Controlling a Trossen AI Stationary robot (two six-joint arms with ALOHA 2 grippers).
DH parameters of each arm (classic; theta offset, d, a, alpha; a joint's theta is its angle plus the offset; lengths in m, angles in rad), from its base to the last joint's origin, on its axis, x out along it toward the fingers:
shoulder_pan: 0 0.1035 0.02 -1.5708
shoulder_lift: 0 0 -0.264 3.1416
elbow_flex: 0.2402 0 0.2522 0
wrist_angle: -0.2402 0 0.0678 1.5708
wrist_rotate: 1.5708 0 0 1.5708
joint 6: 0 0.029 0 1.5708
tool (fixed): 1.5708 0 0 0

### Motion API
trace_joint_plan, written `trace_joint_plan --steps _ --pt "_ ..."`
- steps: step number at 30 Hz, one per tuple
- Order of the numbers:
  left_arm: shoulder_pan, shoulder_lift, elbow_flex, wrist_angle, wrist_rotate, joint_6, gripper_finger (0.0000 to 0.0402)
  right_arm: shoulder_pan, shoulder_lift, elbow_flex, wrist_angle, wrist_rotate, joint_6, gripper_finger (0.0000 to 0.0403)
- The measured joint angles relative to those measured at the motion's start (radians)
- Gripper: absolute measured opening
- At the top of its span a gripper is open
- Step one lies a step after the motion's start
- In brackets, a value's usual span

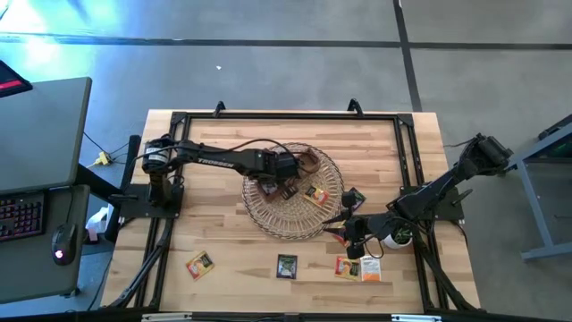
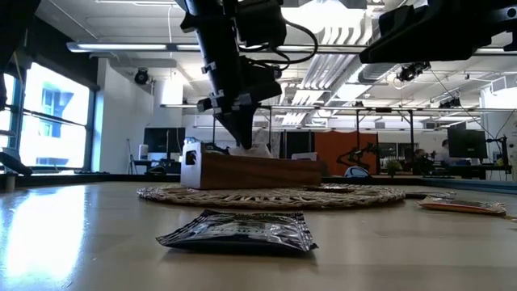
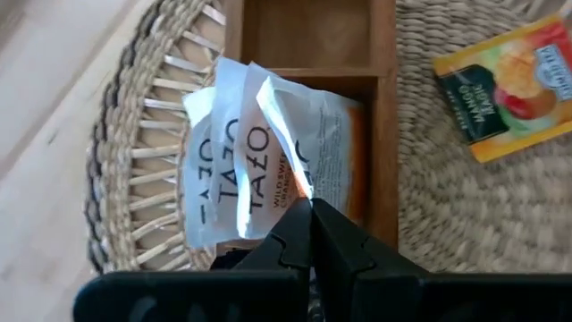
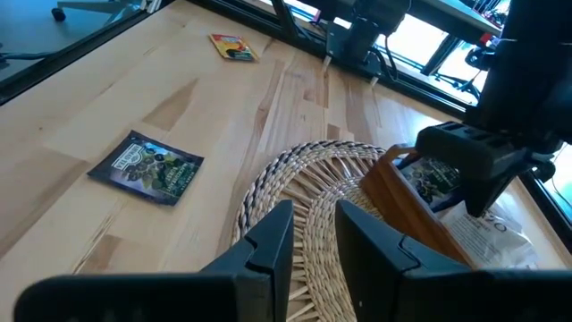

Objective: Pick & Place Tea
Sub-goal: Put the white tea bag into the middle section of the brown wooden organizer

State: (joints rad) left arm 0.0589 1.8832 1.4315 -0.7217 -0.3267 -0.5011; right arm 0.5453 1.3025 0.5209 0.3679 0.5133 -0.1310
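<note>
Left gripper (image 3: 310, 210) jaws pinching white sachet (image 3: 259, 152) over wooden tray (image 3: 380, 134) in basket (image 1: 326, 192). Right gripper (image 4: 313, 228) jaws spread, near basket's rim.

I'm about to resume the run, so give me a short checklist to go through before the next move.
1. Left hand shut on the white sachet: ok.
2. Sachet over the wooden tray, which sits on the wicker basket: ok.
3. Sachet lying flat in a compartment: not ok, crumpled and sticking out.
4. Right hand empty, above the basket's edge: ok.
5. Sachets left on the table, such as the dark sachet: not ok.
</note>
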Motion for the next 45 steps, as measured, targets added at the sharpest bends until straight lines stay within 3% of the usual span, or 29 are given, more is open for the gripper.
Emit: trace_joint_plan --steps 4,8,18,23,27,39,45 --pt "0.0 0.0 0.0 0.019 0.011 0.023 0.0001 0.0 0.0 0.0 0.0 0.0 0.0 0.0083" --pt "0.001 0.0 0.0 0.006 -0.014 0.191 0.0017 0.0 0.0 0.0 0.0 0.0 0.0 0.0083" --pt "0.0 0.0 0.0 0.01 -0.027 0.222 0.0143 0.0 0.0 0.0 0.001 0.0 0.0 0.0083" --pt "0.0 -0.032 0.041 -0.134 0.044 0.102 0.017 0.0 0.0 0.0 0.002 0.0 0.0 0.0083" --pt "-0.028 -0.037 0.104 -0.306 0.005 -0.008 0.0172 0.0 0.0 0.0 0.002 0.0 0.001 0.0083" --pt "-0.325 -0.053 0.082 -0.348 -0.06 -0.217 0.0172 0.0 0.0 0.0 0.0 -0.03 0.086 0.0083" --pt "-0.463 -0.125 0.04 -0.507 -0.133 -0.436 0.0172 -0.001 0.0 0.0 0.007 -0.097 0.126 0.0083"
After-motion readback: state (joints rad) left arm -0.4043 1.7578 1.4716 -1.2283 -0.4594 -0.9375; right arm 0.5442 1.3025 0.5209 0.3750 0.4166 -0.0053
